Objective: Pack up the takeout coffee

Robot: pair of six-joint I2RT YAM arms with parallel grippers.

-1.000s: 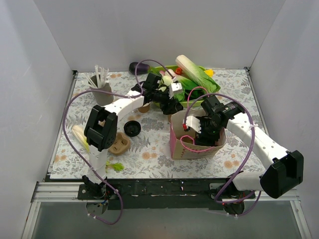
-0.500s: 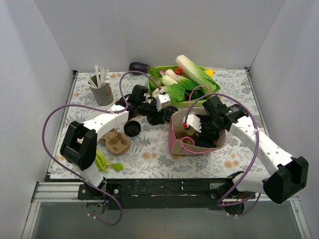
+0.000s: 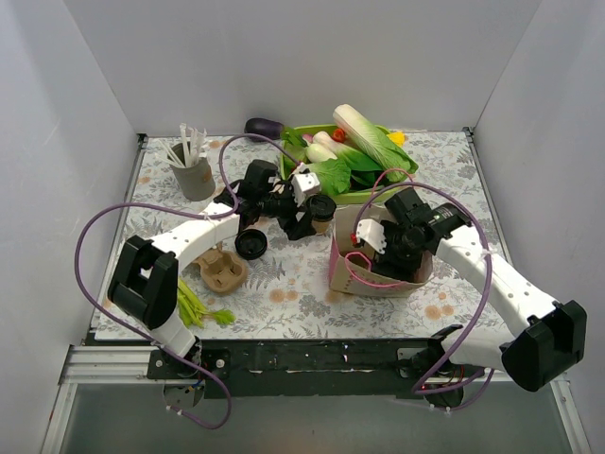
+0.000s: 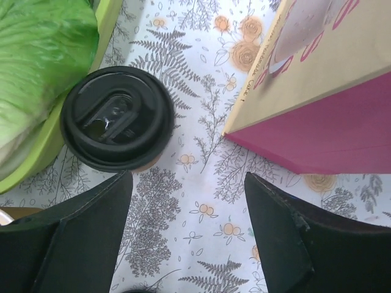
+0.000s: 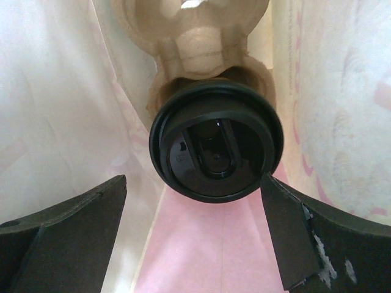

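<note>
A tan paper cup with a black lid (image 3: pixel 321 208) stands on the floral mat between the green tray and the paper bag (image 3: pixel 342 270). It also shows in the left wrist view (image 4: pixel 117 117), just ahead of my left finger. My left gripper (image 3: pixel 305 219) (image 4: pixel 186 183) is open and empty above the mat beside it. My right gripper (image 3: pixel 380 253) (image 5: pixel 194 183) is open inside the bag. A second lidded cup (image 5: pixel 215 139) sits there in a pulp tray (image 5: pixel 195 36), between my open fingers. Another black lid (image 3: pixel 250 244) lies on the mat; I cannot tell if a cup is under it.
A brown pulp tray (image 3: pixel 225 272) lies at the front left. A grey cup of white sticks (image 3: pixel 194 172) stands at the back left. The green tray (image 3: pixel 373 196) of leafy vegetables (image 4: pixel 43 55) is at the back, an eggplant (image 3: pixel 265 126) behind it. Greens (image 3: pixel 200 308) lie near the front edge.
My left arm swung left, and its gripper rose slightly and came a little forward, still in front of the green tray. The lidded cup now shows by the bag. The bag shifted slightly right.
</note>
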